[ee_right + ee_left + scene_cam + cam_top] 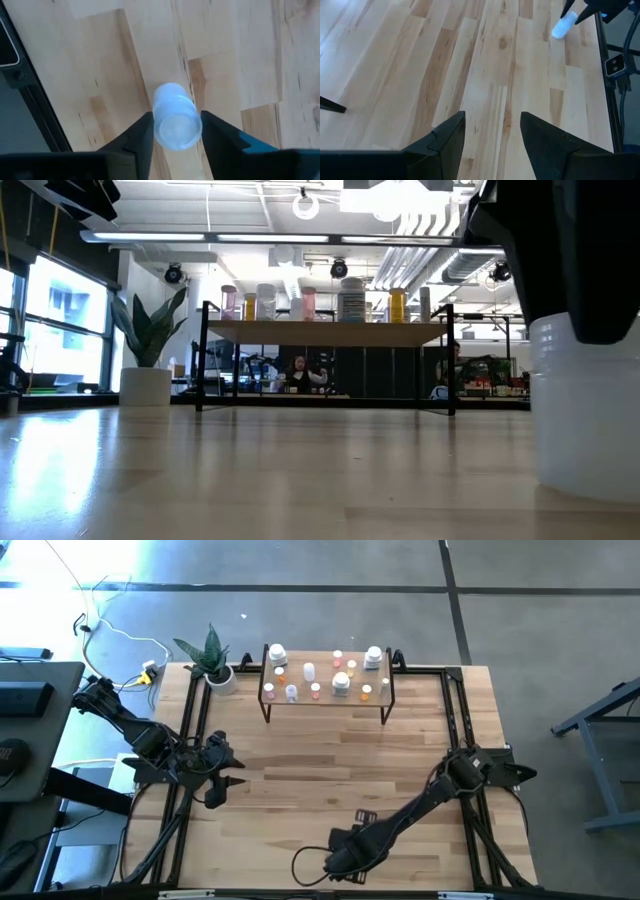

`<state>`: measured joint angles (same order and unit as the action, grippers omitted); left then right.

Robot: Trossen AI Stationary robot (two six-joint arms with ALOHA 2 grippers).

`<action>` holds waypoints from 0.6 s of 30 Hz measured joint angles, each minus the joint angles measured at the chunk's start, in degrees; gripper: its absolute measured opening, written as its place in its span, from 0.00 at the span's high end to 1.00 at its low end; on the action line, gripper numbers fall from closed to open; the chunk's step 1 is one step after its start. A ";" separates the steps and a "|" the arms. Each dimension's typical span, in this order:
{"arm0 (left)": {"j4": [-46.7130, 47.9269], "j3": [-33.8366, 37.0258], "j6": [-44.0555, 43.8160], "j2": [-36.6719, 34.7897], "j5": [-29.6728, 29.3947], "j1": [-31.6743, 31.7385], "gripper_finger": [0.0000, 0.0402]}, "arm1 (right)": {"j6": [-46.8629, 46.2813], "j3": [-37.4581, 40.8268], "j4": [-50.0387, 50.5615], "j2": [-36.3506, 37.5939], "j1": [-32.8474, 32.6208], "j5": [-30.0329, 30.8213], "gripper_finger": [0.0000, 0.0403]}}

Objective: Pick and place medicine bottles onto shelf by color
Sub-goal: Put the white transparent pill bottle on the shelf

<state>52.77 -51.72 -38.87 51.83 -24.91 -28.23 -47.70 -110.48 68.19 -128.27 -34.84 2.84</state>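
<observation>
We saw a pale plank table [330, 775] in a bright workshop, a potted plant [212, 657] at its far left corner and a seated person [298, 375] beyond. The shelf [327, 700] at the far edge carried white, clear and orange bottles [340, 683]. The left gripper [222, 783] hovered at the left side, fingers spread, holding nothing. At the near edge the right gripper [176, 131] reached low, its fingers pinching a white bottle [174, 118] standing on the table.

Smooth pale plank-wood table [330, 775], glossy translucent plastic bottle [174, 118], matt black jaws.
</observation>
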 joint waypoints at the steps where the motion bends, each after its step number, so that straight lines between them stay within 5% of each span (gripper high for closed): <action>1: 0.00 0.00 0.00 0.02 0.00 -0.02 0.55 | 0.02 0.00 0.02 0.00 0.14 0.01 0.67; 5: 0.00 0.00 0.00 0.02 0.00 -0.02 0.55 | 0.15 -0.02 0.10 0.07 0.89 -1.95 0.73; 18: 0.20 0.00 -0.02 0.02 -0.22 0.09 0.55 | 0.98 -5.40 0.56 0.62 6.24 -9.77 0.71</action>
<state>52.97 -51.72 -38.89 51.86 -25.12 -28.14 -46.72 -115.88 68.75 -127.65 -28.60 -6.94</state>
